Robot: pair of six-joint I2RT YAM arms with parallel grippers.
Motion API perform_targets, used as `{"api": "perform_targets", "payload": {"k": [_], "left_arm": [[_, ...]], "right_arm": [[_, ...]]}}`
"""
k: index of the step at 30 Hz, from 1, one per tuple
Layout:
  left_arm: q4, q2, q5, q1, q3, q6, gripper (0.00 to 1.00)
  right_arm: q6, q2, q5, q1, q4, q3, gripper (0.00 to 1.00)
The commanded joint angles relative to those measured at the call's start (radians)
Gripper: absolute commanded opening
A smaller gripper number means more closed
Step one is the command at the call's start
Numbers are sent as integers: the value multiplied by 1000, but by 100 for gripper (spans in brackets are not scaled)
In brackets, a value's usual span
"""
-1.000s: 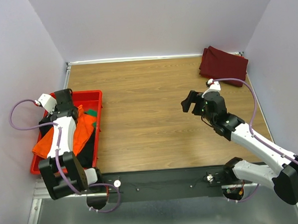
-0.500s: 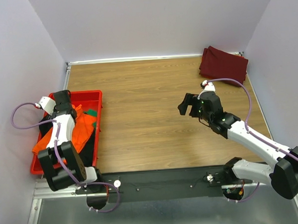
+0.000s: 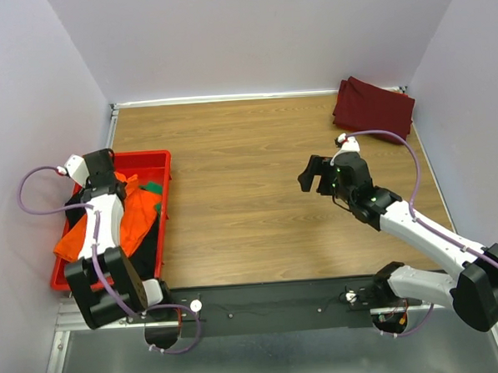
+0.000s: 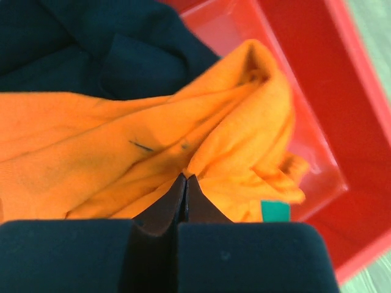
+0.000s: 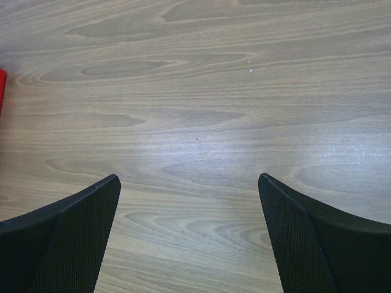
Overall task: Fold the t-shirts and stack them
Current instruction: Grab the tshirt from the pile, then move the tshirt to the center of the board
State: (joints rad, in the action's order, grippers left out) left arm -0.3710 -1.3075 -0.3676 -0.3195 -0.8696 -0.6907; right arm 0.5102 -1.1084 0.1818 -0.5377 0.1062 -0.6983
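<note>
Wood table (image 3: 248, 174), green t-shirt (image 3: 152, 188) barely visible

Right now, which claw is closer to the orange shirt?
Left. The left claw is shut on the orange shirt in the red bin; the right claw hangs open over the table, far away.

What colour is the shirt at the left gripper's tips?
The shirt is bright orange, clearest in the left wrist view.
</note>
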Motion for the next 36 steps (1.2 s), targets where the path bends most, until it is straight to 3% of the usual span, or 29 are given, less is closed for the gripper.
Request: {"api": "perform_targets", "payload": {"k": [1, 11, 13, 18, 24, 31, 36], "left_arm": [[10, 132, 73, -7, -51, 65, 0], [49, 389, 360, 40, -166, 194, 0], [76, 425, 413, 114, -202, 197, 0], [107, 445, 389, 350, -290, 169, 0], [144, 390, 342, 597, -382, 143, 0], [204, 182, 197, 939, -482, 137, 0], [253, -31, 200, 1034, -586, 99, 0]], "right_arm": [[-19, 5, 21, -5, 9, -24, 100], [-9, 45, -85, -5, 9, -63, 100], [-15, 51, -90, -5, 10, -85, 100], [-30, 76, -84, -5, 33, -133, 100], [-32, 104, -67, -5, 38, -159, 100], [-1, 182, -55, -5, 41, -127, 100], [33, 262, -31, -5, 53, -96, 100]]}}
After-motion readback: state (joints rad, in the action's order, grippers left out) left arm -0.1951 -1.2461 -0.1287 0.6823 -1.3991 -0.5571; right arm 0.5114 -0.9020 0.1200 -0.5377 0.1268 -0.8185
